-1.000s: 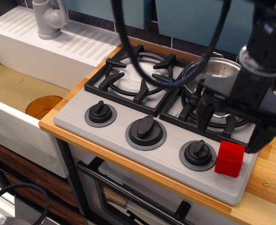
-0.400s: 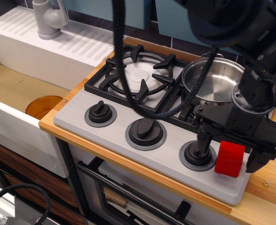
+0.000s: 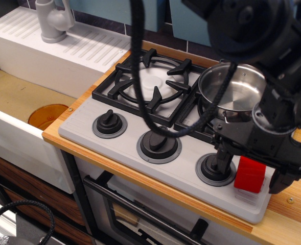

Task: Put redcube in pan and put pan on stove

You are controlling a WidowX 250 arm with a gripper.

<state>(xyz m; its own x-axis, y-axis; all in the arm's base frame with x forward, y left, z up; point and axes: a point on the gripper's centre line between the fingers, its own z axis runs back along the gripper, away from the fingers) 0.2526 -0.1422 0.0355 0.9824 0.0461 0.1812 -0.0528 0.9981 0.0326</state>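
I am at the first step, taking hold of the small bright red plastic cube [image 3: 250, 174], which sits on the front right corner of the light grey two-burner stove [image 3: 140, 168] with its black grates, just right of the rightmost black round knob [image 3: 215, 169]. My hand [image 3: 251, 176] is spread open and low over that corner: one dark finger [image 3: 223, 159] stands on the left of the cube, over the knob, and the other [image 3: 283, 177] stands on its right, out past the stove's edge above the wooden counter [image 3: 288, 204]. The cube lies between them, and I see a gap on each side, so I judge that nothing grips it yet; whether my fingertips reach down to the level of its sides I cannot tell, since my own wrist hides much of it. The shiny round stainless-steel pan [image 3: 233, 92] rests on the right burner grate just behind my hand, its bowl showing nothing inside, so it looks as though the pan's place on the stove is already settled and only the cube is lacking. Next I would close evenly on the cube's two flat sides, minding the left finger near the knob, then lift straight up, carry it back a short way over the pan's near rim and let it go low inside.
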